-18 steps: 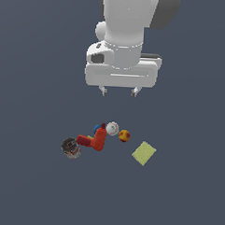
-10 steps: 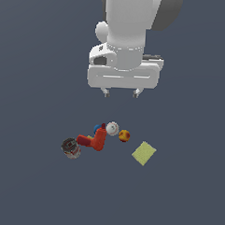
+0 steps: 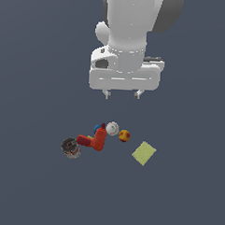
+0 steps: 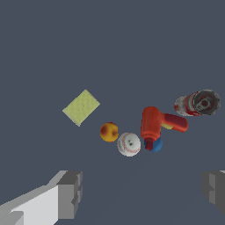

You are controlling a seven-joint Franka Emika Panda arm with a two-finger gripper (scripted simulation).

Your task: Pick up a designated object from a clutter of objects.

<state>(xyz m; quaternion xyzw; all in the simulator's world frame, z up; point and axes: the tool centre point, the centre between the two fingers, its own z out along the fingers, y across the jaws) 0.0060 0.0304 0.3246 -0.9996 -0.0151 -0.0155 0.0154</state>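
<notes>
In the exterior view, the gripper (image 3: 121, 94) hangs in the upper middle of the frame, its two short fingers spread apart and holding nothing, well above the clutter. The tin can (image 3: 71, 148) stands upright at lower left of centre, at the left end of the cluster, just beside the red L-shaped tool (image 3: 95, 140). A blue piece (image 3: 97, 129), a white ball (image 3: 112, 128) and an orange-yellow ball (image 3: 124, 135) follow to the right, then the flat yellow-green square (image 3: 144, 153), apart from them.

In the wrist view, the fingers (image 4: 70, 193) sit at the lower corners, wide apart. The tin can (image 4: 198, 103) stands at right of centre, touching the red L-shaped tool (image 4: 157, 124).
</notes>
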